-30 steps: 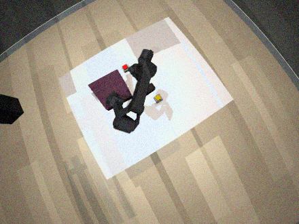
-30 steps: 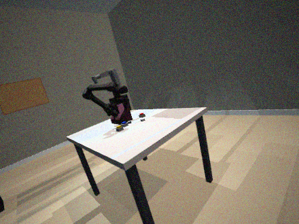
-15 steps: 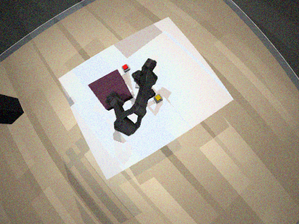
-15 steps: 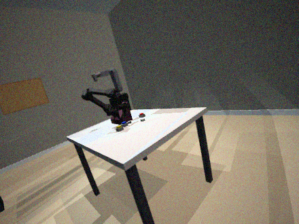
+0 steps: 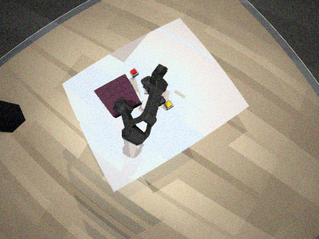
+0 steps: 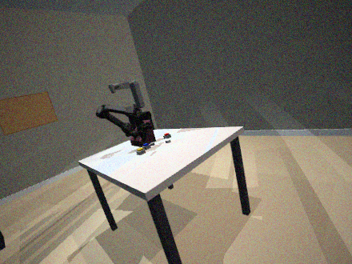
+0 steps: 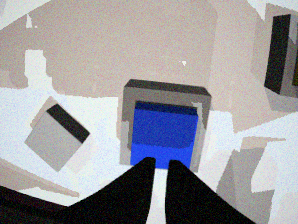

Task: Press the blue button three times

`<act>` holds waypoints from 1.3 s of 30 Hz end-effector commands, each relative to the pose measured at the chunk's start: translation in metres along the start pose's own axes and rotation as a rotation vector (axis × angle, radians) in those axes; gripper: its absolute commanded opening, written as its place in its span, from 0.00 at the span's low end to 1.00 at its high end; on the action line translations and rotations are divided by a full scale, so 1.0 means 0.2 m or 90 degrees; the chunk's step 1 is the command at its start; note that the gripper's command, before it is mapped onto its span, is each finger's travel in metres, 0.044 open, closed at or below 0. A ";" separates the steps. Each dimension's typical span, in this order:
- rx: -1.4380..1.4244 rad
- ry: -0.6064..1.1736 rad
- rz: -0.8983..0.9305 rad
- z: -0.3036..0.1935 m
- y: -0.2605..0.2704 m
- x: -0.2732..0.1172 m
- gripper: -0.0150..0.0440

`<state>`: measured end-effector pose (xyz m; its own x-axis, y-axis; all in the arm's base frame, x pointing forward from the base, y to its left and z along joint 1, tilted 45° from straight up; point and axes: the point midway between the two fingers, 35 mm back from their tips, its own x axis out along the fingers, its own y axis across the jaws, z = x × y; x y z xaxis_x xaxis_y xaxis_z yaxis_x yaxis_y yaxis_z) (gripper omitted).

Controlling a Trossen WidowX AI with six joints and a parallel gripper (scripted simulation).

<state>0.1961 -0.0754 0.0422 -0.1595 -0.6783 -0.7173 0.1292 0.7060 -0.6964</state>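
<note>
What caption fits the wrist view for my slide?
Shut tool poised just above the blue button, nothing held, with a grey block off to the left.
</note>
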 end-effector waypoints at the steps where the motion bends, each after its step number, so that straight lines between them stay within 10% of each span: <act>1: -0.003 -0.002 -0.001 0.00 0.00 0.00 0.29; 39: -0.002 -0.002 -0.002 0.00 0.00 0.17 0.29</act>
<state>0.1920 -0.0984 0.0186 -0.1540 -0.6791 -0.7177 0.1325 0.7056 -0.6961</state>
